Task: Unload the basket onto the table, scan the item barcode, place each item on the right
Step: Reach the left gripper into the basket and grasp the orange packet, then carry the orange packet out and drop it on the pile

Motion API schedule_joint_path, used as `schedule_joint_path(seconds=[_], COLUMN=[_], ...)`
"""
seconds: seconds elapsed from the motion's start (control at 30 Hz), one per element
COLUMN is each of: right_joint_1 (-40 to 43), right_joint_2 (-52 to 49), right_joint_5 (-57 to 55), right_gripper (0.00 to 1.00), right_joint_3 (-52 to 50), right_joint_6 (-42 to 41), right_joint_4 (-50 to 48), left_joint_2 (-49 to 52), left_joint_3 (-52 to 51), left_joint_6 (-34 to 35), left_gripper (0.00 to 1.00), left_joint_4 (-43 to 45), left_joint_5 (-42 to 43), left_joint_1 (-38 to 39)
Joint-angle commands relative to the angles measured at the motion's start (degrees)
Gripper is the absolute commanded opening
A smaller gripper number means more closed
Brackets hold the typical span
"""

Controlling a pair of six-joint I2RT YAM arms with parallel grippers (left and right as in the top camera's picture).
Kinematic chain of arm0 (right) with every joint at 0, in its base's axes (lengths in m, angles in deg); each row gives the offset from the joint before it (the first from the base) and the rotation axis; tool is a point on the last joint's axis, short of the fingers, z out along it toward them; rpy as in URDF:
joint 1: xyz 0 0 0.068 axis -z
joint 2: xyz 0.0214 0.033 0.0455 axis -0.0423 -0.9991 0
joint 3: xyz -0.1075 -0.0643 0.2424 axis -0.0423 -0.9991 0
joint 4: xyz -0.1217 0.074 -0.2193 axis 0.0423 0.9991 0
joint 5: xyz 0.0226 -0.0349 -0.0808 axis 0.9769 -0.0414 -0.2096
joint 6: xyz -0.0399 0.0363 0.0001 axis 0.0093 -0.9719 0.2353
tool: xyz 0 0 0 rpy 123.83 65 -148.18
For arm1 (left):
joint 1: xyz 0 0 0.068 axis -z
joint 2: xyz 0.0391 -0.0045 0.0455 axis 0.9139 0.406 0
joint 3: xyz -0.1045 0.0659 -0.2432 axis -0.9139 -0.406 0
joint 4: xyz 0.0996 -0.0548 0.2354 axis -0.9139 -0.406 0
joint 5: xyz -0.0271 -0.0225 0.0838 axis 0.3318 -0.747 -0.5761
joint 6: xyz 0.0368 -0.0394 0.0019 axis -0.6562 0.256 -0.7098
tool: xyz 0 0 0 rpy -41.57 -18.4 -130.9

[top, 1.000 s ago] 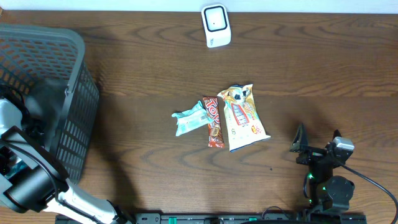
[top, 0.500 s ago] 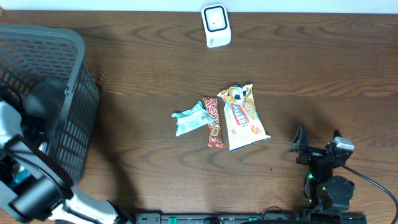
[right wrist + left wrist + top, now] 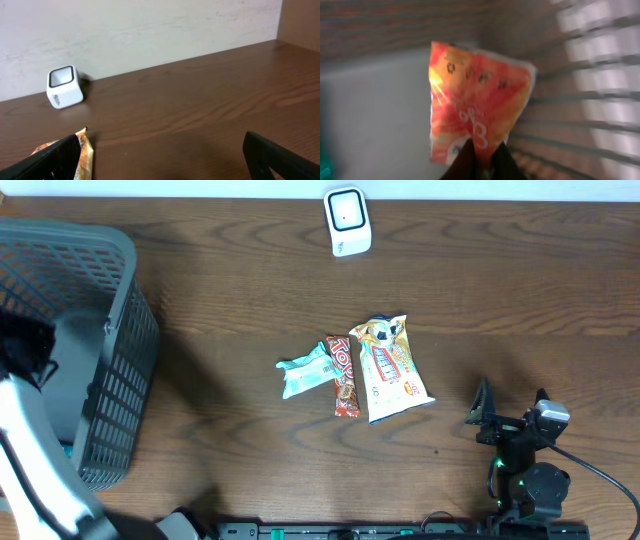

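Jaws of the left gripper [image 3: 482,161] are closed on the lower edge of an orange packet [image 3: 477,95], inside the grey basket [image 3: 120,340]. Right gripper [image 3: 512,408] stands wide open, holding nothing, far from the scanner [image 3: 347,222].

The desk [image 3: 220,270] is dark brown with flowing wood grain. The basket [image 3: 120,350] is grey, its walls a fine grid. The scanner [image 3: 347,221] is white with a dark window. The snack bag [image 3: 392,370] is yellow-orange, the candy bar [image 3: 343,378] red-brown, the wrapper [image 3: 303,373] pale mint. The packet [image 3: 475,95] in the black left claw [image 3: 481,160] is mottled orange-red with white markings.
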Motion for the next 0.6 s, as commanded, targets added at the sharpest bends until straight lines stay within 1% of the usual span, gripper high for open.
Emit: schedule_joint_path(seconds=[0.0, 0.1, 0.2, 0.3, 0.33, 0.37, 0.43, 0.5, 0.57], right_joint_1=[0.2, 0.2, 0.2, 0.2, 0.2, 0.2, 0.2, 0.2, 0.2], right_joint_2=[0.3, 0.3, 0.3, 0.3, 0.3, 0.3, 0.3, 0.3, 0.3], right_joint_5=[0.0, 0.0, 0.0, 0.0, 0.0, 0.0, 0.0, 0.0, 0.0], right_gripper=[0.99, 0.99, 0.99, 0.99, 0.99, 0.99, 0.99, 0.99, 0.99], right_joint_3=[-0.1, -0.1, -0.1, -0.1, -0.1, -0.1, -0.1, -0.1, -0.1], right_joint_6=[-0.6, -0.6, -0.6, -0.6, -0.6, -0.6, -0.6, -0.6, -0.6], right_joint_4=[0.2, 0.2, 0.2, 0.2, 0.2, 0.2, 0.2, 0.2, 0.2], left_joint_2=[-7.5, -13.0, -16.9, -17.6, -17.2, -16.7, -14.8, -11.5, -7.6], left_joint_3=[0.6, 0.6, 0.6, 0.6, 0.6, 0.5, 0.4, 0.3, 0.3], left_joint_6=[4.2, 6.4, 4.9, -1.4, -3.6, -5.4, -7.1, -7.2, -7.1], left_gripper=[0.07, 0.07, 0.07, 0.08, 0.07, 0.07, 0.07, 0.07, 0.07], left_joint_4=[5.8, 10.2, 11.3, 9.5, 8.1, 6.2, 1.4, -4.0, -8.3], left_joint_5=[19.6, 21.0, 20.7, 19.0, 16.9, 13.4, 3.4, -9.0, -17.2], left_joint_1=[3.2, 9.1, 19.1, 31.7, 36.0, 40.1, 48.0, 55.4, 60.8])
